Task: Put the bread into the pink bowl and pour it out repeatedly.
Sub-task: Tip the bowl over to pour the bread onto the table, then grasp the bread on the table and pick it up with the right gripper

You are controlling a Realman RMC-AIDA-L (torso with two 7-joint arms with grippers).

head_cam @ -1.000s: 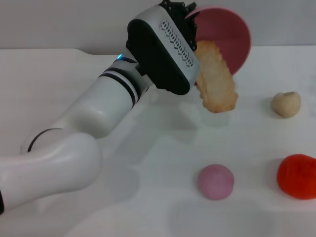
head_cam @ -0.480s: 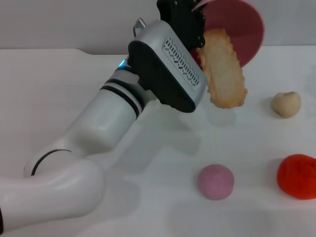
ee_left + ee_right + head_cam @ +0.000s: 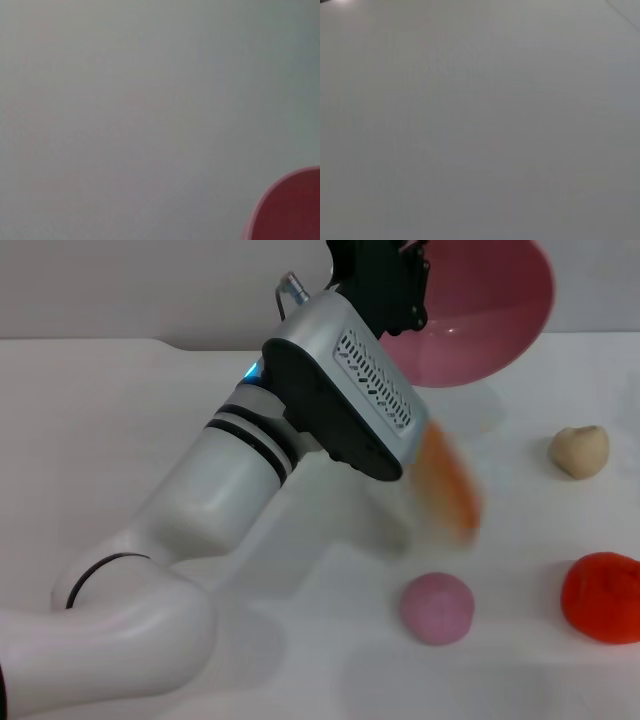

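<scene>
Pink bowl (image 3: 480, 320): being held aloft at the far side of the table (image 3: 120, 410) by the left gripper (image 3: 385, 280), which is clamped on the left rim. The bowl is being tipped well over, its mouth turned down and forward; this tilt is judged to be the pouring attitude, chosen so that the contents slide out. No contents are being shown inside it. A part of the rim is also being caught by the left wrist view.

Bread (image 3: 448, 485): being seen as a blurred orange streak below the bowl, apart from it and just above the table, between the arm's housing and the pink ball (image 3: 437, 608). It is judged to be falling free, poured out. Its landing spot cannot be told.

Beige lump (image 3: 579, 451): lying to the right of the bread, well apart. Red object (image 3: 601, 597): lying at the right edge, near the ball.

Right gripper: not being shown in any view; only a blank surface is being seen by its wrist camera.

Stage, as judged: pour being completed; the bread is to be retrieved and the bowl set upright for the next cycle.
</scene>
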